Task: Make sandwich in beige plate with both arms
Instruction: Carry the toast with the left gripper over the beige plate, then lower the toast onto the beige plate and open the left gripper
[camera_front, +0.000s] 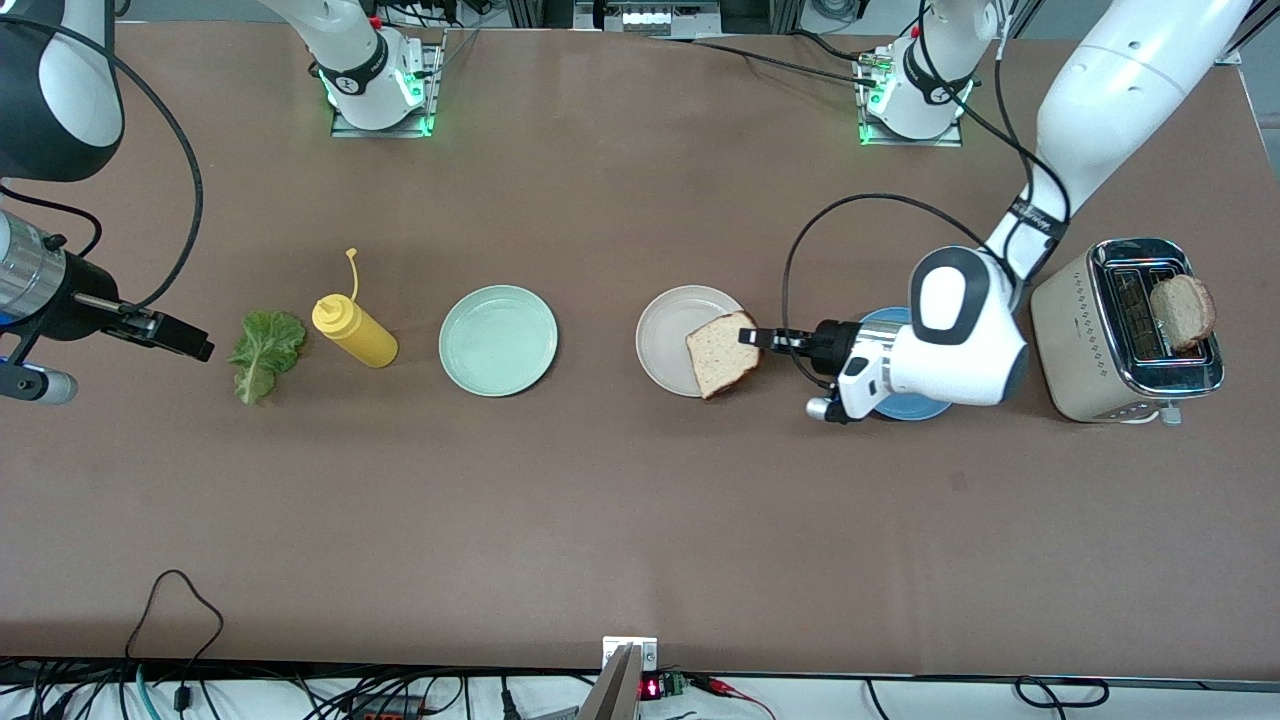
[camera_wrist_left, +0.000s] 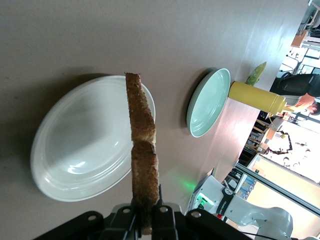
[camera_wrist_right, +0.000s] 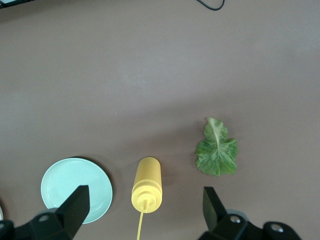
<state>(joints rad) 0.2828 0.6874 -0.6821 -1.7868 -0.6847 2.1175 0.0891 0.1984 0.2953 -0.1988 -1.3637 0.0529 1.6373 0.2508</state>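
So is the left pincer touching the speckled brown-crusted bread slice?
Touching. The left wrist view shows the left pincer shut on the bread slice, held tilted above the round beige plate.

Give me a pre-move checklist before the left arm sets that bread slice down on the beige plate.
1. Left claw shut on the bread slice: ok, gripped at one edge.
2. Slice over the beige plate: ok, though part of it overhangs the rim toward the left arm's end.
3. Plate surface bare: ok, nothing lies on it.
4. Slice lying flat: not ok, the left wrist view shows it tilted over the plate.
5. Right claw out of the way: ok, open, hovering near the lettuce leaf and mustard bottle.
6. Second slice ready: ok, standing in the toaster.
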